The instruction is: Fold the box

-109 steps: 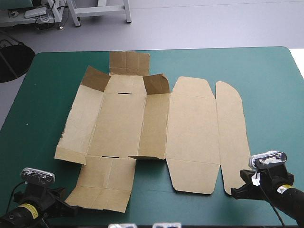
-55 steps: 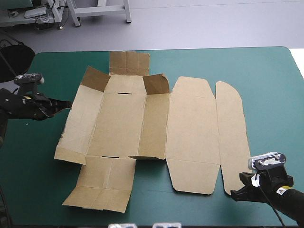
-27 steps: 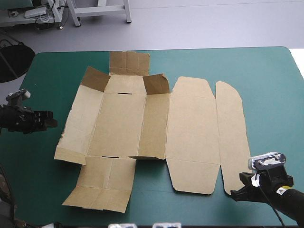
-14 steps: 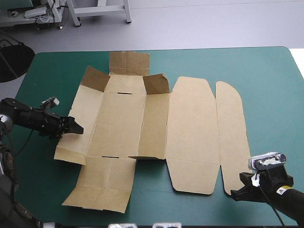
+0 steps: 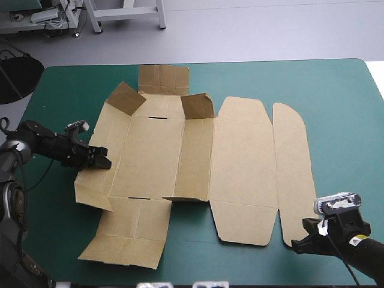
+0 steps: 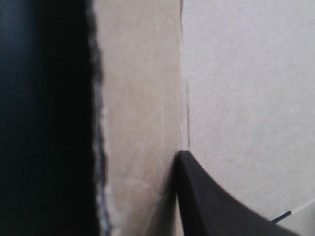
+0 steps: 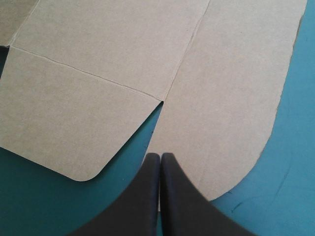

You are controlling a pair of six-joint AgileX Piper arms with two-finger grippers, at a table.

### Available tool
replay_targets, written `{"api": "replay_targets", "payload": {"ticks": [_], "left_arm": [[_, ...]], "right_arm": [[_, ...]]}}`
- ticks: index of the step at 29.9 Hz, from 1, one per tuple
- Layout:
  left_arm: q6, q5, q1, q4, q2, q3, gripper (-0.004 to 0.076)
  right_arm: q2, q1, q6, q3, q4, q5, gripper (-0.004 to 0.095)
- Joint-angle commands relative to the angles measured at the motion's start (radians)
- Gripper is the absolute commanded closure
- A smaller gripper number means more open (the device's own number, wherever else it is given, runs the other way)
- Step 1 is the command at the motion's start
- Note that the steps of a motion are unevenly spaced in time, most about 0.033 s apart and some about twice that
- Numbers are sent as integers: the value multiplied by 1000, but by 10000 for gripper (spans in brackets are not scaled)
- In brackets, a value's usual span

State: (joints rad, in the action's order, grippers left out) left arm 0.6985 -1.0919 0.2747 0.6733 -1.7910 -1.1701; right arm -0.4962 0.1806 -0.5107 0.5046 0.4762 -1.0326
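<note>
High view: the box (image 5: 240, 162) lay as an open brown sheet across the middle of the table (image 5: 342, 96), widest left to right, with most panels flat. My left gripper (image 5: 101, 162) sat at the sheet's left side, on the left wall (image 5: 91, 183). That wall tilted up off the table along its outer edge. Its long axis ran near to far, and I reached it from the left, square across it.

Left wrist view: one black finger (image 6: 216, 201) lay on the board's inner face, tip right at the crease (image 6: 184, 98). The other finger was hidden behind the raised wall. I read the hand as still closing on the box with the sheet between; a judgement, not seen outright.

Right wrist view: my right gripper (image 7: 161, 156) was pressed together into one point and held nothing. Its tip sat at the near end of the rounded lid flap (image 7: 231, 98), beside the notch. It hovered above the board, not touching it.

The move ahead turned on this: the base panel (image 5: 147, 156) lay to the right of my left hand, just beyond the crease. So the wall would have to swing up and rightward about that near-far line. The left hand was on it; the right was well apart, at the near right corner.
</note>
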Motion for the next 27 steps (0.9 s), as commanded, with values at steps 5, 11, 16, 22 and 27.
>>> {"api": "replay_targets", "payload": {"ticks": [5, 11, 16, 22, 27], "left_arm": [[-28, 9, -5, 12, 42, -27, 733], [-28, -108, -7, -19, 42, -98, 733], [-28, -203, -50, -167, 59, -234, 733], [-24, -182, -201, -414, 115, -358, 733], [36, -178, -329, -464, 129, -443, 733]], "right_arm": [[-6, 0, -1, 26, 22, 40, 921], [-6, 0, 25, 26, 22, 40, 921], [-6, 0, 25, 26, 20, 40, 921], [-6, 0, 25, 26, 15, 40, 921], [-6, 0, 25, 26, 14, 40, 921]]}}
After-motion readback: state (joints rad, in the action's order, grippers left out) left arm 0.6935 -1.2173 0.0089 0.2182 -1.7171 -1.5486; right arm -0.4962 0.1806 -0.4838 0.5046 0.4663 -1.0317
